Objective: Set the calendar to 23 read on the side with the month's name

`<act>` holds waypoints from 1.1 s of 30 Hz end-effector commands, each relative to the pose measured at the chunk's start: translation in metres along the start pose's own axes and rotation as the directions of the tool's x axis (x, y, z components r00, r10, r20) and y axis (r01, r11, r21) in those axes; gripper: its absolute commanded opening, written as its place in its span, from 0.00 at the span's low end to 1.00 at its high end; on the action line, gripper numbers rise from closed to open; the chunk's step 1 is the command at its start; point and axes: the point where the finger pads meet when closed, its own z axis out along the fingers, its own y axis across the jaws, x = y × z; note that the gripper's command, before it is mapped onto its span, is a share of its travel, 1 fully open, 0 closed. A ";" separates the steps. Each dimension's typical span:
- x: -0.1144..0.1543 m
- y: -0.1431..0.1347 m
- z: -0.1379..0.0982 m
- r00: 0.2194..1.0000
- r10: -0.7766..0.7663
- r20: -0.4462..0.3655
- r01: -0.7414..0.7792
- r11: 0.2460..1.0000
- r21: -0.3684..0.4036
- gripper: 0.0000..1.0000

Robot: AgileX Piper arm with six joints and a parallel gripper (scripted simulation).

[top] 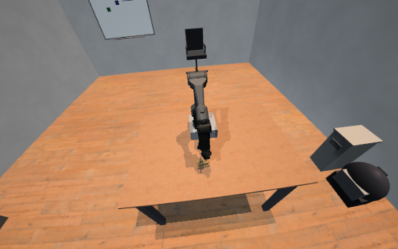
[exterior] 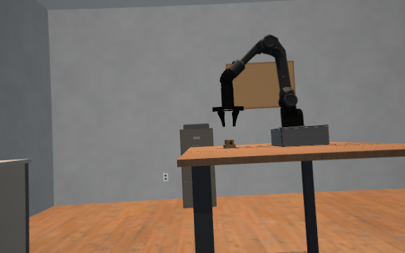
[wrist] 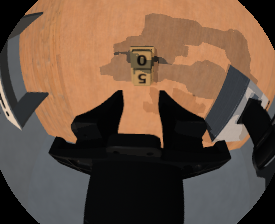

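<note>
Two dark fingers fill the foreground of the wrist view, standing partly spread with nothing between them; the gripper [exterior: 228,121] hangs pointing straight down, well above the tabletop [top: 240,173] and apart from everything on it. Below and just ahead of it sits the calendar [wrist: 141,66], a small tan wooden tray with cubes in it, resting on the table roughly midway between the left and right edges and nearer the front edge than the arm's base. From the wrist view, one cube's top face shows a dark 0, and a 5 reads on the top face of the second cube, right beside it. In the exterior view the calendar [exterior: 229,143] is too small for any digit to be read. Farther back, the arm rises from a grey base block [top: 213,122] toward the rear edge.
</note>
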 end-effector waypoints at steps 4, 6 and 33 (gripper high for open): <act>0.000 -0.001 0.002 1.000 -0.002 0.000 0.002 1.000 0.004 0.61; 0.000 -0.001 0.002 1.000 -0.002 0.000 0.002 1.000 0.004 0.61; 0.001 -0.001 0.031 1.000 -0.001 0.001 0.001 1.000 0.005 0.61</act>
